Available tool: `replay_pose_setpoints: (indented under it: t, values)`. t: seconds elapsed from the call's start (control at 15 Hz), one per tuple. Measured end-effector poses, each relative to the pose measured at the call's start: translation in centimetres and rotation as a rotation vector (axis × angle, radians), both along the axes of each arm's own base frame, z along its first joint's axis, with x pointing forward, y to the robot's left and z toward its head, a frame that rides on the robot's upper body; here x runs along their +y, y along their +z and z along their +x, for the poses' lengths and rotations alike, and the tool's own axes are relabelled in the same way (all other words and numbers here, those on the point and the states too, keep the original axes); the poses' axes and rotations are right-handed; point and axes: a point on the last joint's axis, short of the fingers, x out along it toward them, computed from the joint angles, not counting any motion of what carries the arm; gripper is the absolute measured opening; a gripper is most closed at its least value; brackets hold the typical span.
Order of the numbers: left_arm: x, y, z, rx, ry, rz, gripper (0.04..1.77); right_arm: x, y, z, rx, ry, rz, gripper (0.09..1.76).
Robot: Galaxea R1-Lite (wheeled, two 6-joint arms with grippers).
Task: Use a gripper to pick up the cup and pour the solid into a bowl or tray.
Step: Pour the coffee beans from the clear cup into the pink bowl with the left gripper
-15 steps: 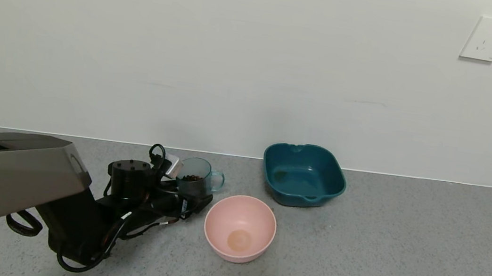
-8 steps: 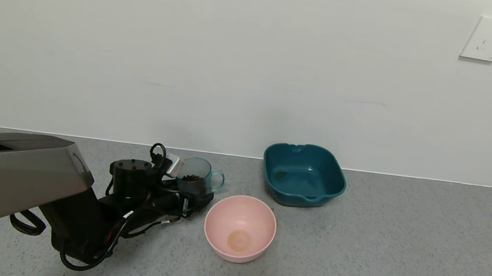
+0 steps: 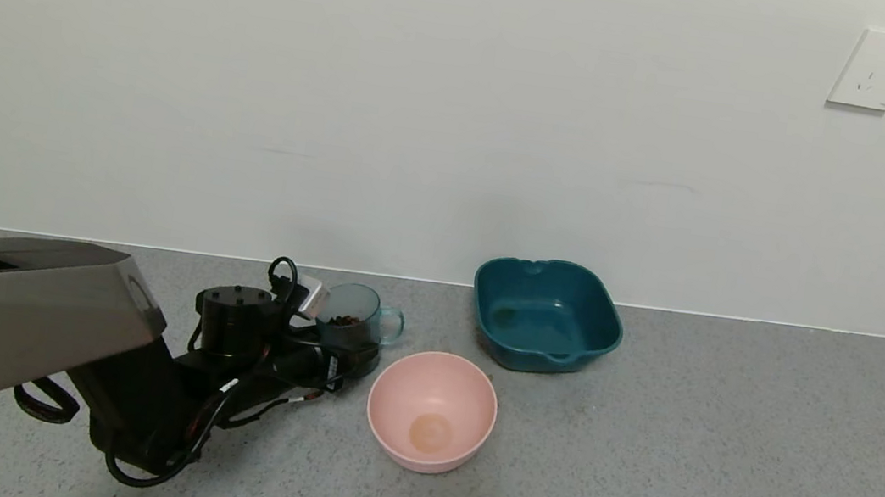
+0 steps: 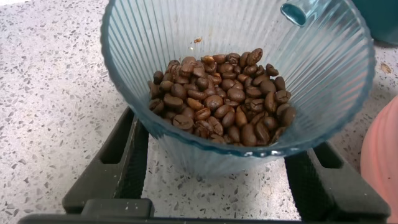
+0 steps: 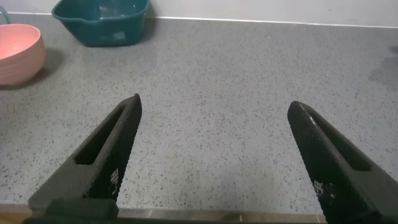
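Observation:
The translucent blue-green ribbed cup (image 3: pixel 351 324) stands on the grey counter near the wall, its handle pointing right. Dark reddish-brown beans (image 3: pixel 347 320) lie in it, and the left wrist view shows them well (image 4: pixel 224 99). My left gripper (image 3: pixel 347 353) reaches in low from the left, with one black finger against each side of the cup (image 4: pixel 186 37). The empty pale pink bowl (image 3: pixel 464 405) sits just right of and nearer than the cup, and its edge shows in the left wrist view (image 4: pixel 382 155). My right gripper (image 5: pixel 214 118) is open and empty over bare counter.
A dark teal square basin (image 3: pixel 545 313) stands by the wall to the right of the pink bowl. A white wall socket (image 3: pixel 876 70) is high on the right. Open counter stretches to the right and front.
My left gripper's fingers have drawn in a little around the cup, and the cup has shifted very slightly left. The bowl and basin have not moved.

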Motion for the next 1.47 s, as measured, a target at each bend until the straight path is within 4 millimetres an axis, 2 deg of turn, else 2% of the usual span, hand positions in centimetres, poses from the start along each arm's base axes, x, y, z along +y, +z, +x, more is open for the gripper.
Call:
replay_pose_setpoints:
  t: [0.4, 0.67, 0.87, 1.07, 1.27, 1.47]
  values:
    - [0.4, 2.1, -0.7, -0.013, 0.015, -0.001, 1.27, 0.0, 0.0, 0.0, 0.0, 0.0, 0.0, 1.71]
    - [0.6, 5.4, -2.0, -0.023, 0.049, 0.018, 1.27, 0.0, 0.0, 0.0, 0.0, 0.0, 0.0, 1.71]
    - [-0.1, 8.2, -3.2, -0.088, 0.143, 0.065, 1.27, 0.0, 0.0, 0.0, 0.0, 0.0, 0.0, 1.71]
    - [-0.9, 9.8, -4.2, -0.152, 0.172, 0.155, 1.27, 0.0, 0.0, 0.0, 0.0, 0.0, 0.0, 1.71]
    - [-1.9, 10.5, -5.1, -0.179, 0.154, 0.178, 1.27, 0.0, 0.0, 0.0, 0.0, 0.0, 0.0, 1.71]
    - [-2.4, 10.1, -6.0, -0.197, 0.109, 0.268, 1.27, 0.0, 0.0, 0.0, 0.0, -0.001, 0.0, 1.71]
